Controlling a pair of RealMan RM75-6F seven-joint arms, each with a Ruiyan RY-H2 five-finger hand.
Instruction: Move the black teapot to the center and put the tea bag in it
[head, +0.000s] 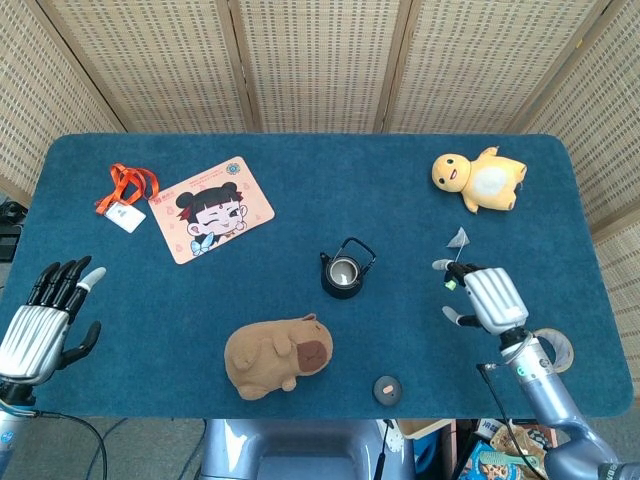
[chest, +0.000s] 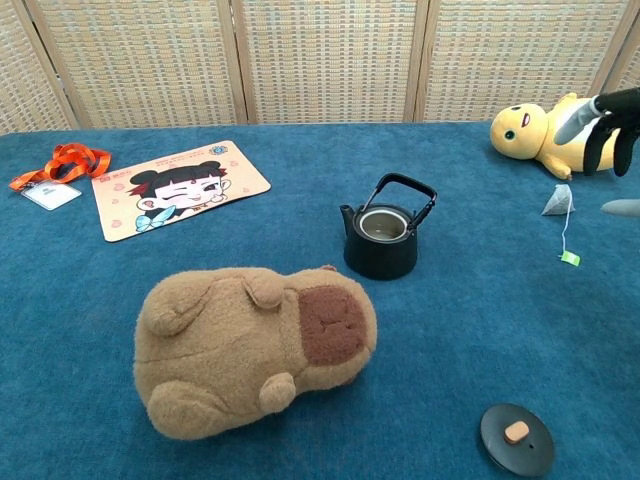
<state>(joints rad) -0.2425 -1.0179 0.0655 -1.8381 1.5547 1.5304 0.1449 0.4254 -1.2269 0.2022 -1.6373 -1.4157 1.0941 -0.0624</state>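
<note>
No legible writing anywhere. Right hand (head: 482, 298) empty, fingers spread, over the tea bag (chest: 557, 200); its string runs toward the hand. Left hand (head: 40, 320) empty, fingers apart.

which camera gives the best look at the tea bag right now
The chest view: the tea bag lies fully visible, with its string and green tag clear of the right hand. In the head view it is smaller, and the hand covers part of its string.

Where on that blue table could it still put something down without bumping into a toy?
The widest bare cloth lies along the far edge between the cartoon mat and the yellow plush. Another open patch sits left of the brown plush, toward the left hand. It is crowded around the teapot, and on the right, where the right hand hangs over the tea bag.
</note>
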